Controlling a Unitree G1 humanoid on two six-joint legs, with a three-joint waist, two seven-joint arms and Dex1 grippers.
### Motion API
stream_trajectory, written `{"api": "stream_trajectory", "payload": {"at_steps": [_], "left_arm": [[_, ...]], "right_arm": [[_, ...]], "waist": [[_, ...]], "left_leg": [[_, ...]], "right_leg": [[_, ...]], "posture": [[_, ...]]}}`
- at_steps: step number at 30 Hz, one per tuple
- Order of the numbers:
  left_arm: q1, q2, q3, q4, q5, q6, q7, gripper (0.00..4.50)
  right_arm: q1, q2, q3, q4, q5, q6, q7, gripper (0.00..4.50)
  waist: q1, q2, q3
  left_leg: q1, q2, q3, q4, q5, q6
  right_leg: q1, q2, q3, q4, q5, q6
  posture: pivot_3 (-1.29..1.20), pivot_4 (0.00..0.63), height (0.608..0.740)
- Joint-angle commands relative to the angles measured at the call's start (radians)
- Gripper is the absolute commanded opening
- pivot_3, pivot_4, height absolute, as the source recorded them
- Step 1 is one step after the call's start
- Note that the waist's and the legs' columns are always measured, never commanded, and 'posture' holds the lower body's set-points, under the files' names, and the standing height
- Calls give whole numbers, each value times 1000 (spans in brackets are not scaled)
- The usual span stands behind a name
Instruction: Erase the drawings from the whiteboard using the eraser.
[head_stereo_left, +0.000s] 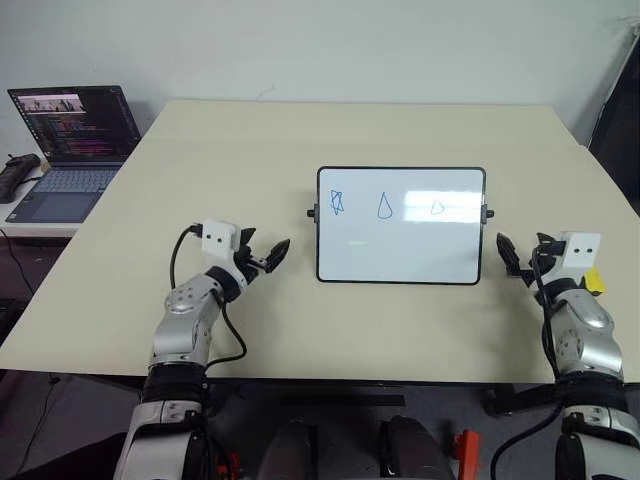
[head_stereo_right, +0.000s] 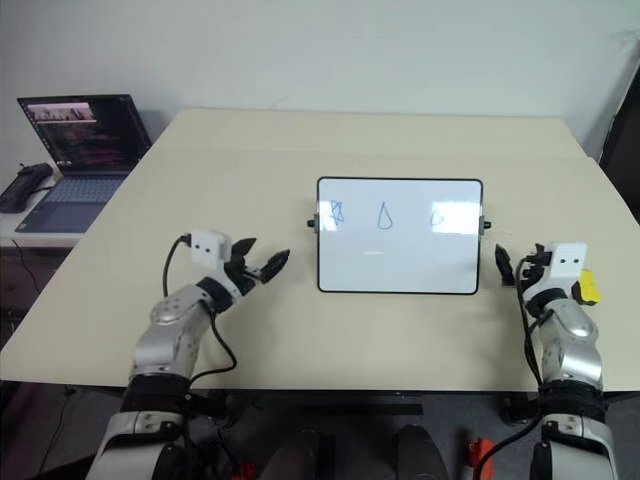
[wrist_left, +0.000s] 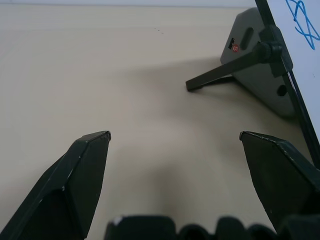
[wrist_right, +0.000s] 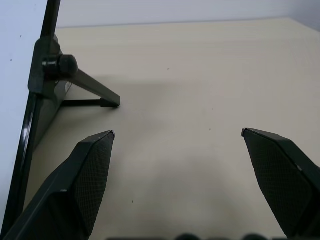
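From the head views, the whiteboard (head_stereo_left: 401, 226) is seen propped near the tabletop's (head_stereo_left: 300, 130) centre, with the drawings (head_stereo_left: 385, 206) in a row along its upper part. The left gripper (head_stereo_left: 265, 255), spread and empty, is held just off its left edge; the right gripper (head_stereo_left: 520, 255), likewise spread, off its right edge. The eraser (head_stereo_left: 593, 280) is seen beside the right wrist, near the tabletop's right edge.

In the left wrist view, the board's stand (wrist_left: 250, 65) is seen ahead of parted fingers (wrist_left: 75, 180).

In the right wrist view, the fingers (wrist_right: 80, 185) are also parted.
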Motion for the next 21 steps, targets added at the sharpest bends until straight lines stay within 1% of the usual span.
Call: {"api": "stream_trajectory", "payload": {"at_steps": [1, 5, 14, 18, 21], "left_arm": [[-7, -1, 5, -61, -24, 12, -5, 4500], [-28, -1, 10, -29, -16, -4, 1, 4500], [-11, 0, -14, -74, -23, 18, -27, 4500], [28, 37, -22, -129, -38, 55, -85, 4500], [37, 98, 6, -188, -90, 100, -159, 4500]], "right_arm": [[4, -11, -22, -50, 17, 8, -9, 4471], [-11, -16, -19, -26, 5, 21, -31, 4471], [-38, -49, -33, 14, 18, 12, -2, 4471], [-23, -66, -38, -11, 24, 31, 13, 4471], [0, -82, -36, -77, 33, 70, 16, 4471]], "waist": [[0, 0, 0], [0, 0, 0], [0, 0, 0], [-1, 0, 0], [-2, 0, 0]], "left_leg": [[0, 0, 0, 0, 0, 0], [0, 1, 0, 0, 0, 0], [0, 1, 0, 0, 0, 0], [0, 1, 0, 0, 0, 0], [0, 2, 0, 0, 0, 0]], "right_leg": [[0, 0, 0, 0, 0, 0], [0, 1, 0, 0, 0, 0], [0, 1, 0, 0, 0, 0], [0, 1, 1, 0, 0, 0], [0, 2, 0, 0, 0, -1]], "posture": [[0, 150, 740], [0, 150, 740], [0, 150, 740], [0, 150, 740], [0, 150, 740]]}}
